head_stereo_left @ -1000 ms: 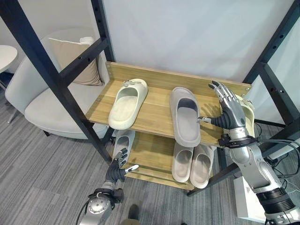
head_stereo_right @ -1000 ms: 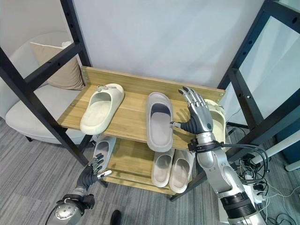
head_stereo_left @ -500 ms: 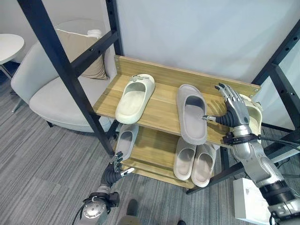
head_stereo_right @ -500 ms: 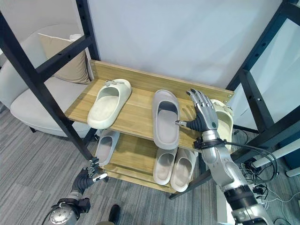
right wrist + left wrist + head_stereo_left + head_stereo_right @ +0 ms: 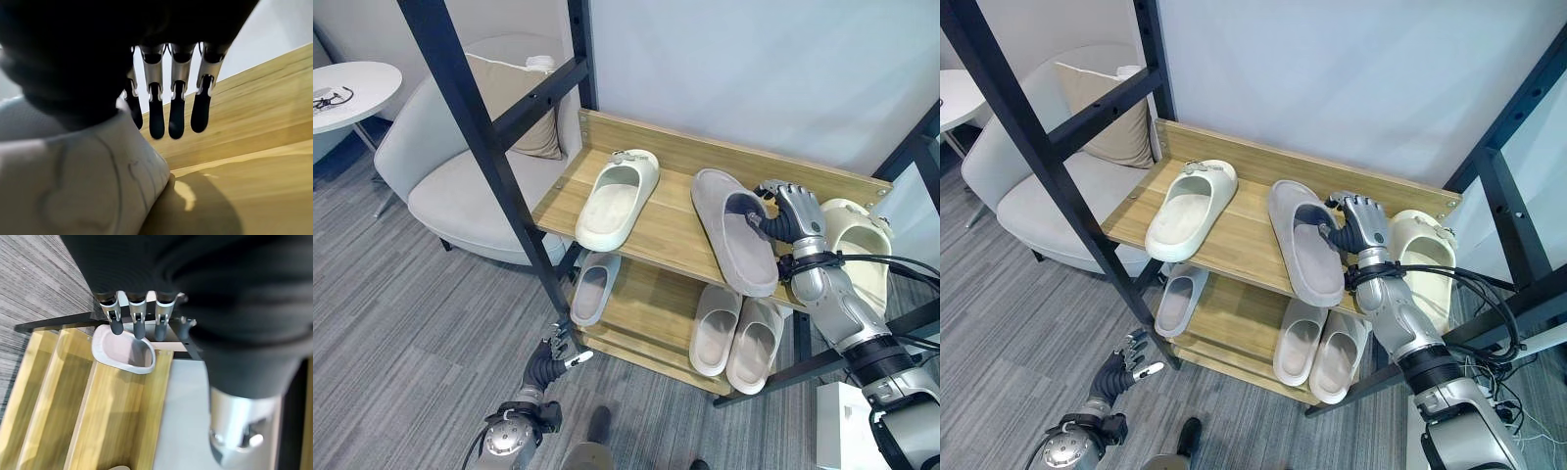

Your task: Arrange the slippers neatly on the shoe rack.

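Note:
A grey slipper point(image 5: 734, 245) lies at an angle on the rack's top shelf point(image 5: 666, 230). My right hand point(image 5: 785, 211) is closing on its strap from the right, thumb in the opening; its fingers point(image 5: 176, 112) curl over the strap point(image 5: 73, 186). A cream slipper point(image 5: 619, 199) lies on the shelf's left part. Its mate point(image 5: 860, 240) sits to the right of my right hand. On the lower shelf are a light grey slipper point(image 5: 592, 287) and a pale pair point(image 5: 732, 335). My left hand point(image 5: 548, 364) hangs open low by the floor, in front of the rack.
Black frame posts point(image 5: 480, 137) rise in front of the rack's left end and at its right side. A pale armchair point(image 5: 460, 186) with a cushion stands left of the rack, a round white table point(image 5: 352, 88) beyond it. A white wall is behind.
The view has shifted. My right hand, open beside the grey slipper before, is curling onto its strap, and the slipper lies more slanted. The left hand stays low and open.

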Controlling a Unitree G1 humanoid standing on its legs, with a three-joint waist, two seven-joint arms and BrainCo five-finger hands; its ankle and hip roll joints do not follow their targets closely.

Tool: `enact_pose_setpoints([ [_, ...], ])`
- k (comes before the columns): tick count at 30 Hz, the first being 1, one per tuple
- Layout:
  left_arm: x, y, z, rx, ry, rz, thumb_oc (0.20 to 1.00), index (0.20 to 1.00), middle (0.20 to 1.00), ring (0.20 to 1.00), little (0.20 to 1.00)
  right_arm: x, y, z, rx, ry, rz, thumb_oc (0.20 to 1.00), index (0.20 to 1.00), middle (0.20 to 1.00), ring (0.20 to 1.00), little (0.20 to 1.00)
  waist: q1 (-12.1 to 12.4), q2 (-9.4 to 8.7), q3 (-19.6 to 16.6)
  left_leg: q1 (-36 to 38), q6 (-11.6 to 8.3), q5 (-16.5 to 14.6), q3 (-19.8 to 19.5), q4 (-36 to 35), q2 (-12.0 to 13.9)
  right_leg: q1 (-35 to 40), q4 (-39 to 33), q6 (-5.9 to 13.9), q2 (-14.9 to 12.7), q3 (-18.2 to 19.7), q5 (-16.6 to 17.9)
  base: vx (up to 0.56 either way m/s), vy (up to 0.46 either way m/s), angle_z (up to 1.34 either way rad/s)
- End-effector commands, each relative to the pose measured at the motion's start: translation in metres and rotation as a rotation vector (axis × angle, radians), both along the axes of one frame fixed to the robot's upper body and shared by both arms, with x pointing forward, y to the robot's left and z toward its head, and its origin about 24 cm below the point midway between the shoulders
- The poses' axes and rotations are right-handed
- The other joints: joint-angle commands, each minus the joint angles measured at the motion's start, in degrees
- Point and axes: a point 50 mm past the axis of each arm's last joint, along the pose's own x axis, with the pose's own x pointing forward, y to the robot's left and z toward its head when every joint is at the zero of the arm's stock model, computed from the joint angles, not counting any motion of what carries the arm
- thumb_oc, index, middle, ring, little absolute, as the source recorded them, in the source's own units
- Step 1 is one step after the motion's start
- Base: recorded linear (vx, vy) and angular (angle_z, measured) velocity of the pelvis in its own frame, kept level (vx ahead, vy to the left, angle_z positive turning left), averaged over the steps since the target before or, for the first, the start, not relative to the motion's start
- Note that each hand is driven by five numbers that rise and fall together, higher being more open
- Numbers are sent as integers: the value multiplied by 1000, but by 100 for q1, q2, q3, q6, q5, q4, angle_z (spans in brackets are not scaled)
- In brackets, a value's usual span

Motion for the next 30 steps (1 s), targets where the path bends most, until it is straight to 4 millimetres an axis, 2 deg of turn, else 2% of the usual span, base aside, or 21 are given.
enact_pose_setpoints([
  [1,19,-4,21,1,-126,-51,1000,1000,1000,1000,1000,6,-6,5,-29,14,-6,200,200,200,200,200,347,-105,194,602,83,-892,27,-34,35,249,12,120,-96,-35,-298,1,-10,11],
  [9,20,-2,20,5,-121,-32,1000,1000,1000,1000,1000,-10,-10,-3,44,9,0,200,200,200,200,200,244,-59,166,639,72,-905,38,-34,51,251,12,108,-91,-29,-320,0,-1,0],
  [15,24,0,22,26,-136,15,1000,1000,1000,1000,1000,-50,-2,35,280,-294,59,200,200,200,200,200,22,37,118,699,84,-928,76,-34,64,266,22,87,-79,45,-342,0,0,0],
  [20,23,0,23,32,-143,43,1000,1000,1000,1000,1000,-87,13,59,433,-484,196,200,200,200,200,200,-183,105,89,712,62,-909,124,-34,90,253,32,76,-66,72,-350,-19,-9,-1],
  [21,22,0,24,34,-146,51,1000,1000,1000,1000,1000,-98,20,65,518,-514,278,200,200,200,200,200,-248,127,68,713,55,-896,150,-34,97,247,35,74,-60,83,-348,-51,-18,-2],
  [23,20,0,24,30,-144,59,1000,1000,1000,1000,1000,-105,28,68,630,-518,375,200,200,200,200,200,-299,147,66,714,43,-881,183,-34,114,234,40,75,-58,92,-338,-60,-16,-8],
  [24,19,0,22,24,-134,69,1000,1000,1000,1000,1000,-112,37,69,752,-487,490,200,200,200,200,200,-339,168,55,713,27,-861,218,-34,145,215,45,73,-64,101,-330,-88,-28,-12],
  [25,18,1,21,22,-128,84,1000,1000,1000,1000,1000,-119,54,66,969,-381,705,200,200,200,200,200,-361,184,46,715,6,-835,254,-34,177,215,56,60,-62,93,-329,-91,-26,-11],
  [26,17,1,21,18,-126,95,1000,1000,1000,1000,1000,-124,68,62,1107,-283,849,200,200,200,200,200,-365,193,42,712,-12,-819,246,-34,196,226,62,48,-58,69,-343,-75,-25,-4],
  [30,16,3,18,10,-121,123,1000,1000,1000,1000,1000,-128,103,61,1241,-84,1130,200,200,200,200,200,-276,198,49,693,-49,-776,182,-34,216,240,94,25,-51,6,-348,-31,-11,4],
])
